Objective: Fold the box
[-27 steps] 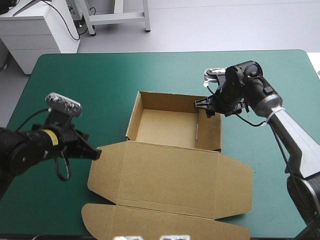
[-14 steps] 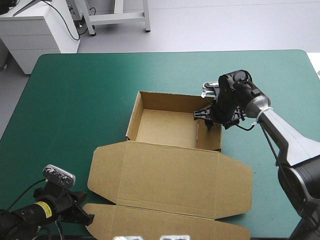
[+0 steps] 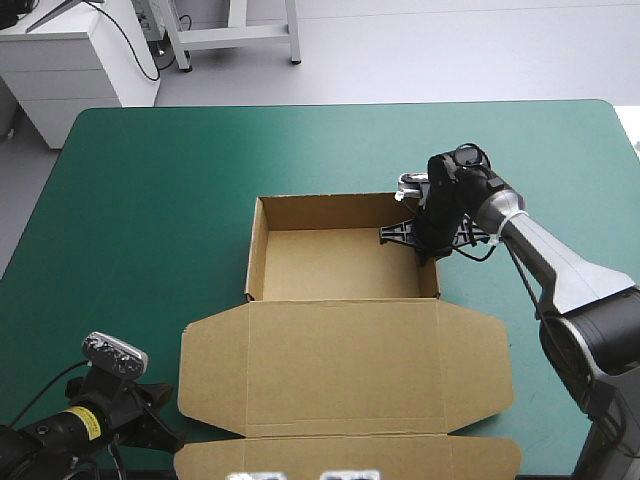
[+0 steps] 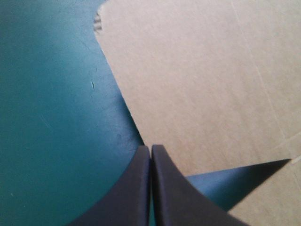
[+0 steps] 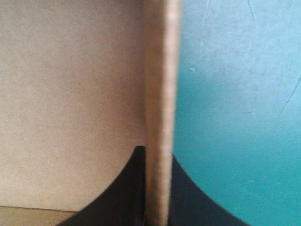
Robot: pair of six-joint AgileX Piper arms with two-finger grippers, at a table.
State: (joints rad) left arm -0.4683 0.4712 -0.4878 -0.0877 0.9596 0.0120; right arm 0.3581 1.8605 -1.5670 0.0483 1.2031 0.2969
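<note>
left gripper (image 3: 162, 436) (image 4: 151, 149) lay low at the table's (image 3: 150, 180) near-left corner, fingers pressed together on nothing, just beside the lid (image 3: 340, 365). box (image 3: 335, 262) sat mid-table: open tray, nothing in it, lid flat toward the near edge. right gripper (image 3: 428, 240) (image 5: 157, 157) pinched the right wall (image 3: 438, 280). judged: hold that wall upright, squeeze squarely, don't crease the board.

The box (image 3: 340, 360) is matt brown board (faintly fibrous), the teal-green cover (image 3: 150, 180) smooth.
</note>
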